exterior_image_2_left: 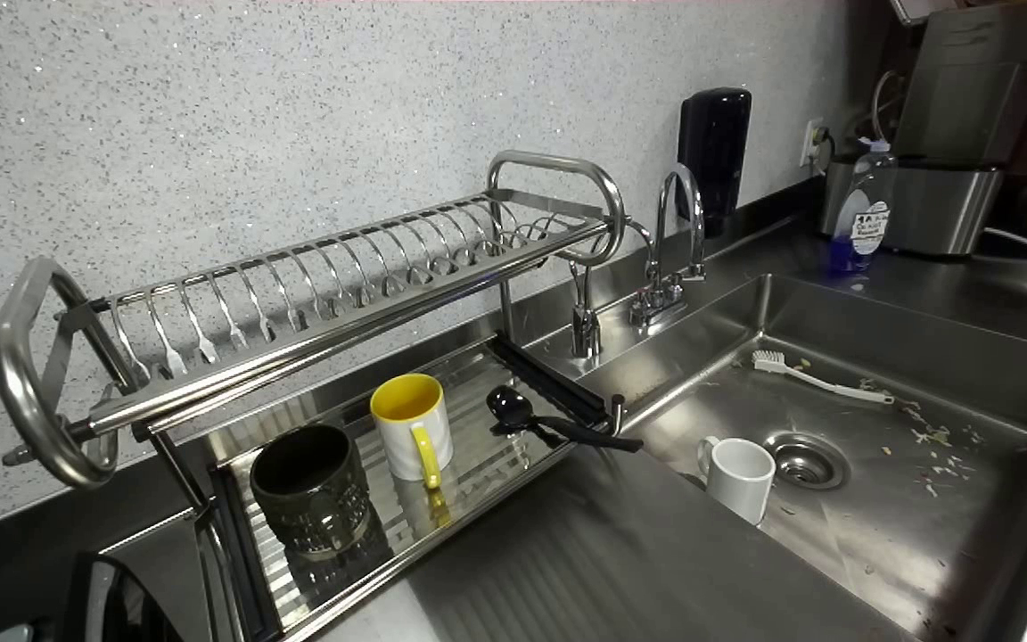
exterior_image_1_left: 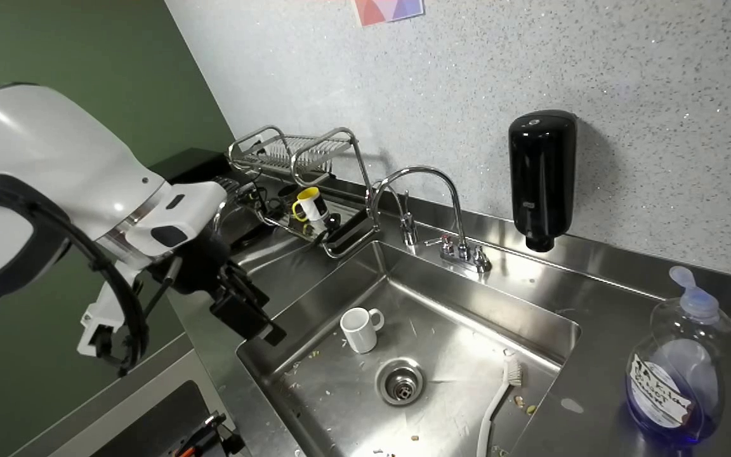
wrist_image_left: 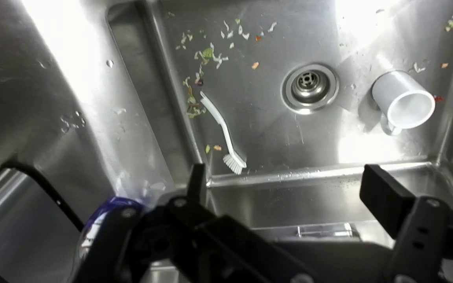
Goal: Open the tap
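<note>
The chrome tap (exterior_image_1_left: 464, 251) stands behind the sink's back edge, with an arched gooseneck spout and small lever handles at its base. It also shows in an exterior view (exterior_image_2_left: 656, 301). The spout is turned forward over the sink and no water shows. My gripper (exterior_image_1_left: 271, 317) is in the air over the sink's near corner on the rack side, well apart from the tap. In the wrist view my gripper (wrist_image_left: 284, 169) is open, its fingers wide apart with nothing between them. A shiny strip low in that view may be the tap's base; the fingers' linkage hides most of it.
The sink (exterior_image_1_left: 467, 317) holds a white mug (exterior_image_1_left: 359, 330), a white brush (exterior_image_1_left: 499, 400) and food scraps. A wire dish rack (exterior_image_2_left: 371, 276) stands beside it. A slim second spout (exterior_image_1_left: 408, 230), a black dispenser (exterior_image_1_left: 543, 178) and a soap bottle (exterior_image_1_left: 676, 368) are near the tap.
</note>
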Action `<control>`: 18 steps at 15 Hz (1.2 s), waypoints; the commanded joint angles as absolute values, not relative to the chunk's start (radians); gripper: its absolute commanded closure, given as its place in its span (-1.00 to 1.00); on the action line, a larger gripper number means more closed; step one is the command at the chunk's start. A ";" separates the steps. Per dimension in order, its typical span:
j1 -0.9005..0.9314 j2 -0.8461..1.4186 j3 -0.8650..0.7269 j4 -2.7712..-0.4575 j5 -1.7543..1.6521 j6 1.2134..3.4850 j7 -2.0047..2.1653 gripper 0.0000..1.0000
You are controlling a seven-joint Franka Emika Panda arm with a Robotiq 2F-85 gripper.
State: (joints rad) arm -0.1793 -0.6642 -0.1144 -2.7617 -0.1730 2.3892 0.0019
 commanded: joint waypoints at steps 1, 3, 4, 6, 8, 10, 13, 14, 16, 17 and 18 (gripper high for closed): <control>-0.139 -0.487 -0.106 -2.694 -0.139 2.623 0.008 -1.00; -0.121 -0.373 -0.111 -2.639 -0.132 2.734 -0.018 -1.00; -0.112 -0.319 -0.115 -2.610 -0.129 2.772 -0.031 -1.00; -0.094 -0.200 -0.124 -2.528 -0.113 2.796 -0.052 -1.00; -0.092 -0.079 -0.123 -2.430 -0.098 2.784 -0.061 -1.00; -0.099 0.047 -0.118 -2.317 -0.085 2.759 -0.049 -1.00; -0.110 0.176 -0.118 -2.184 -0.100 2.709 -0.029 -1.00; -0.105 0.097 -0.115 -2.286 -0.093 2.761 -0.025 -1.00; -0.106 0.172 -0.117 -2.218 -0.093 2.757 -0.025 -1.00; -0.107 0.186 -0.118 -2.205 -0.093 2.756 -0.025 -1.00; -0.108 0.189 -0.118 -2.200 -0.093 2.755 -0.025 -1.00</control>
State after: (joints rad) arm -0.1084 0.1898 -0.1164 -2.2017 -0.0950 2.7583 -0.0219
